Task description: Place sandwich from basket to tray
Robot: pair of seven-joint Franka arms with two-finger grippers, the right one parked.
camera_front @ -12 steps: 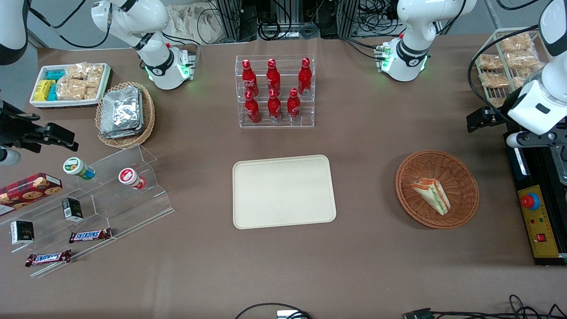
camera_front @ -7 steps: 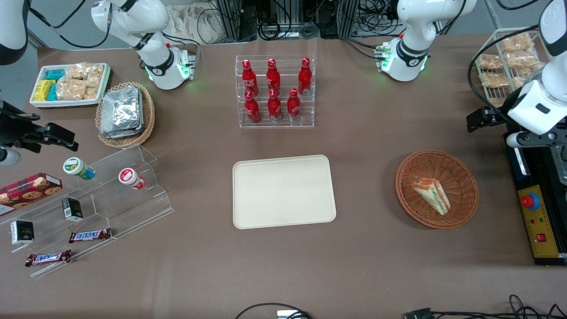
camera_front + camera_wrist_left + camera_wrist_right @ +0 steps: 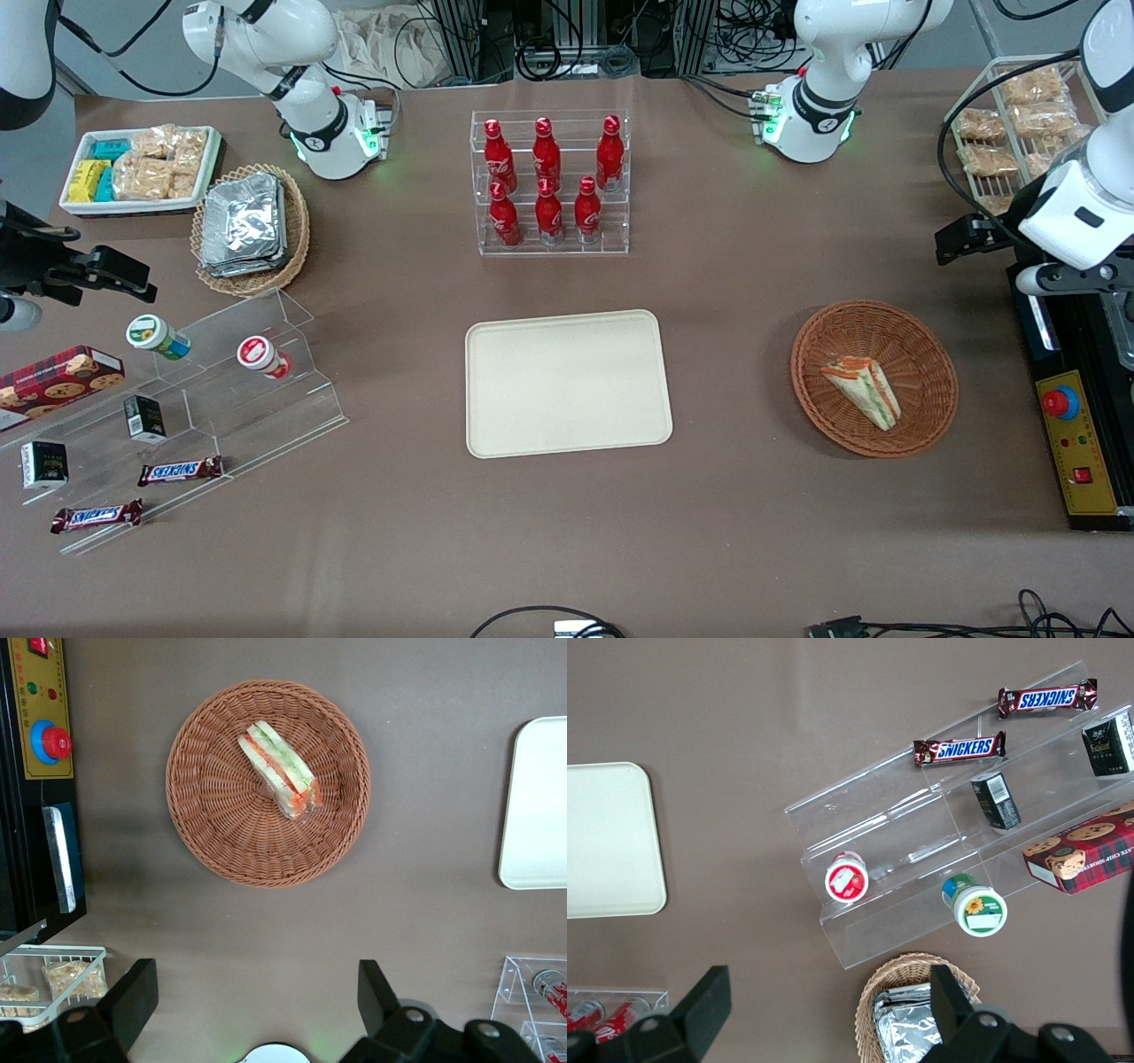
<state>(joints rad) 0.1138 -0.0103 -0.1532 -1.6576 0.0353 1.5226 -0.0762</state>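
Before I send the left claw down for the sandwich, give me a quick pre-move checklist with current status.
1. Sandwich in the round wicker basket, lying alone: ok.
2. Claw open, holding nothing: ok.
3. Claw over the sandwich: not ok; it hangs high above the bare table beside the basket, farther from the front camera than the sandwich.
4. Cream tray has nothing on it: ok.
5. Table between basket and tray free of obstacles: ok.
6. Fingers lined up across the wedge: cannot tell.
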